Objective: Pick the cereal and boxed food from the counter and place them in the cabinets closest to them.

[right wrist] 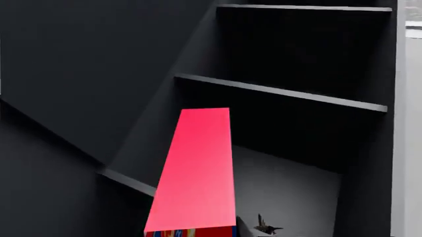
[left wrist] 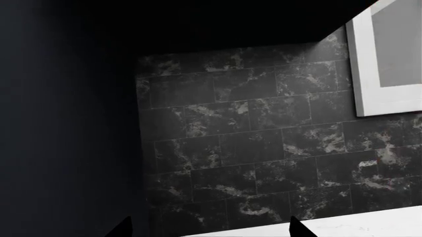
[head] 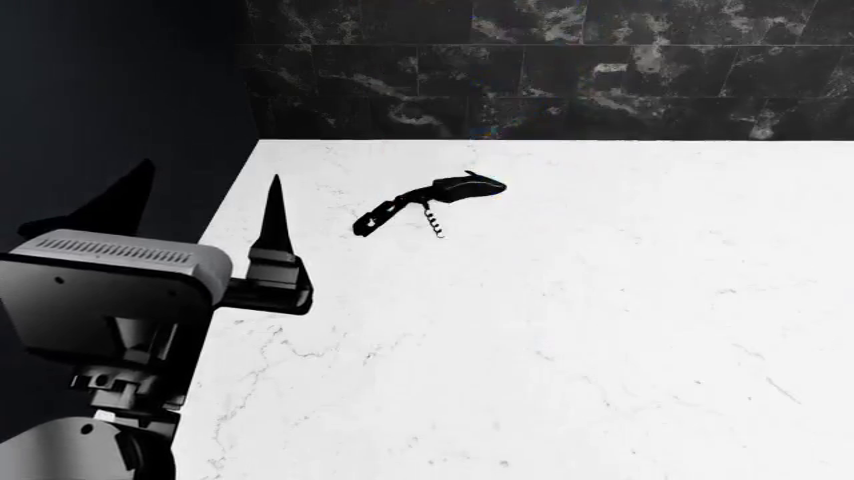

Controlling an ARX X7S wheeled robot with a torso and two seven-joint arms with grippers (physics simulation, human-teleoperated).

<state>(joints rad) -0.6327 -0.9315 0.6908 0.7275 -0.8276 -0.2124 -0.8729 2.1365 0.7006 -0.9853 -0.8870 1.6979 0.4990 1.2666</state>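
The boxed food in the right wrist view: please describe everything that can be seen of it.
The boxed food shows mainly one long, narrow, plain red face, smooth like printed cardboard. At its near end, a thin strip of another face carries blue and orange print. The box reaches toward a dark open cabinet with shelves, its far end near a shelf edge. Whether it rests on anything cannot be told. The right claw's fingers are not visible, so its grip is unconfirmed.

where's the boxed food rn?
Only the right wrist view shows the boxed food: its red face fills the foreground, reaching into an open dark cabinet, below its shelves. It is not on the counter in the head view.
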